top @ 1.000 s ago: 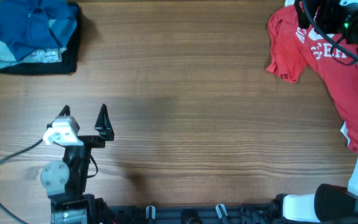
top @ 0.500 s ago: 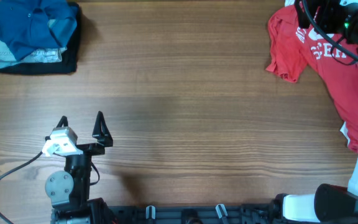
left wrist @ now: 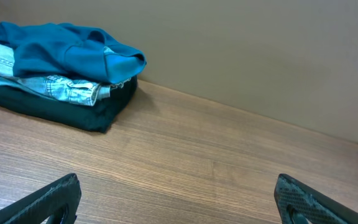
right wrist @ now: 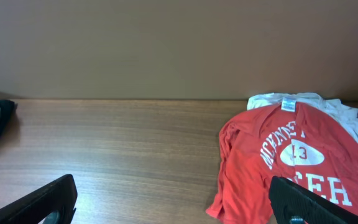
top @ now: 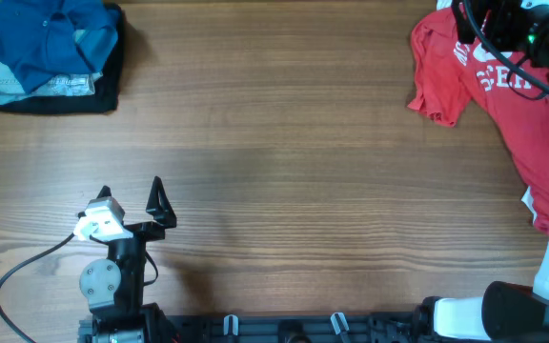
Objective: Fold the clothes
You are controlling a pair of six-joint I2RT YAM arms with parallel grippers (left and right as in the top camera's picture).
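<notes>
The left tool point(top: 132, 187) sits near the front edge of the counter point(top: 294, 171) on the left side, its two dark fingers spread wide with only bare wood showing between them. The dark blue shirt point(top: 46, 38) lies well apart from it, in the far left corner, rumpled on top of a small stack: folded pale jeans point(top: 8, 88) are directly under it and a folded black garment point(top: 70, 100) is at the bottom. In the left wrist view this stack stands ahead and to the left of the tool's gap, against the back wall, with the blue fabric slumping over the jeans' edge. The right tool point(right wrist: 173, 180) is over the far right corner of the counter, and its fingers are also spread wide, one at each lower corner of the right wrist view. The red T-shirt point(right wrist: 291, 155) lies flat ahead and to the right of that gap, white lettering and a "13" facing up, and the tool's right finger stands in front of the shirt's near part. From overhead the red fabric runs from the far right corner down along the counter's right edge. A white garment point(right wrist: 334, 107) peeks out just beyond the red collar, touching it.
</notes>
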